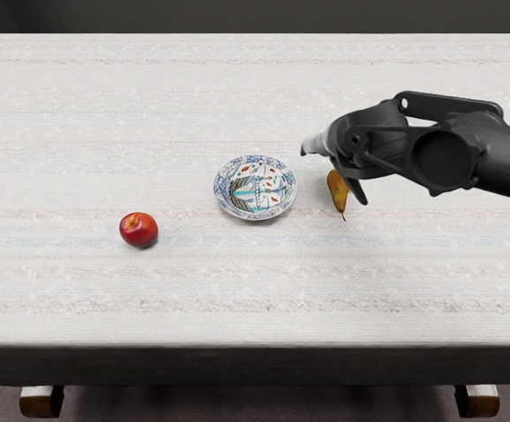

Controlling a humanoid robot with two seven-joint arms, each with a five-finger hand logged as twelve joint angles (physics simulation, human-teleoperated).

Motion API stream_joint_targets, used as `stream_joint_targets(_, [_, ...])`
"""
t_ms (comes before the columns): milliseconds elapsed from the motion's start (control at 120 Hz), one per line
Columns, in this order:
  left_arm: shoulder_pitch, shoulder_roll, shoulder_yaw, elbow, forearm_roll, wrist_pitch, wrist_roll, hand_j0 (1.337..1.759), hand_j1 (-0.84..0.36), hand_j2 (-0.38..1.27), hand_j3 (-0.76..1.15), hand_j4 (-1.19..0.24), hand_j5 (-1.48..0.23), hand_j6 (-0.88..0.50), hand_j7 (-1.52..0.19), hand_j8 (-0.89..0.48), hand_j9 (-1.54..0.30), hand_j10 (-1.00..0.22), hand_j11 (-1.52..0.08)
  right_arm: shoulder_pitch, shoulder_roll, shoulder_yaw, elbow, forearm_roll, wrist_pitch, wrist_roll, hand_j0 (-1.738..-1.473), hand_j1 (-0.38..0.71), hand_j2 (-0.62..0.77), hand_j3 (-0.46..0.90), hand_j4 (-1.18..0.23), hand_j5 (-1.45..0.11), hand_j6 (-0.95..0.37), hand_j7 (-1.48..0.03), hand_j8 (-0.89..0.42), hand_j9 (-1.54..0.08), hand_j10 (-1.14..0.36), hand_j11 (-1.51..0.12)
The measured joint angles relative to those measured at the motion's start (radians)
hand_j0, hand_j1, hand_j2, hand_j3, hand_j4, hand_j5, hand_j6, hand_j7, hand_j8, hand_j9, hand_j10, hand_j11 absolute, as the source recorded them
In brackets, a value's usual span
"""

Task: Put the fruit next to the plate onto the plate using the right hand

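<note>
under the right hand [343, 156], a pear [335, 190] beside the plate [221, 187]
just left of the hand sits the plate, so the carry looks short; whether the hand has closed on the pear i cannot tell.

Black hand [348, 155]. Yellow-brown pear [336, 189] under it. Beside it, plate [225, 195]: white with blue, green and red floral pattern. Farthest from it, apple [138, 229]: red. The table [149, 114]: off-white, faint pale stripes.
</note>
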Motion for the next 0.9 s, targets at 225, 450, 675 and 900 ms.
stream_joint_targets(225, [0.0, 0.0, 0.0, 0.0, 0.0, 0.0, 0.0, 1.658, 0.35, 0.0, 0.0, 0.0, 0.0, 0.0, 0.0, 0.0, 0.0, 0.0, 0.0, -0.046, 0.001, -0.037, 0.002, -0.057, -0.128, 0.0, -1.658, -0.11, -0.04, 0.0, -0.2, -0.26, -0.21, -0.26, -0.2, -0.26, -0.2, -0.26])
stream_joint_targets(450, [0.0, 0.0, -0.001, 0.0, 0.0, 0.0, 0.0, 1.658, 0.35, 0.0, 0.0, 0.0, 0.0, 0.0, 0.0, 0.0, 0.0, 0.0, 0.0, -0.086, 0.004, -0.085, 0.006, -0.129, -0.265, 0.0, -1.658, -0.06, -0.05, 0.0, -0.24, -0.31, -0.24, -0.31, -0.24, -0.31, -0.24, -0.31])
stream_joint_targets(675, [0.0, 0.0, -0.001, 0.0, 0.0, 0.0, 0.0, 1.658, 0.35, 0.0, 0.0, 0.0, 0.0, 0.0, 0.0, 0.0, 0.0, 0.0, 0.0, -0.098, 0.021, -0.133, 0.004, -0.145, -0.351, 0.0, -1.658, -0.04, -0.05, 0.0, -0.26, -0.33, -0.26, -0.33, -0.26, -0.33, -0.26, -0.33])
stream_joint_targets(900, [0.0, 0.0, -0.001, 0.0, 0.0, 0.0, 0.0, 1.658, 0.35, 0.0, 0.0, 0.0, 0.0, 0.0, 0.0, 0.0, 0.0, 0.0, 0.0, -0.109, 0.024, -0.161, 0.008, -0.147, -0.4, 0.0, -1.658, -0.04, -0.05, 0.0, -0.26, -0.33, -0.26, -0.33, -0.26, -0.33, -0.26, -0.33])
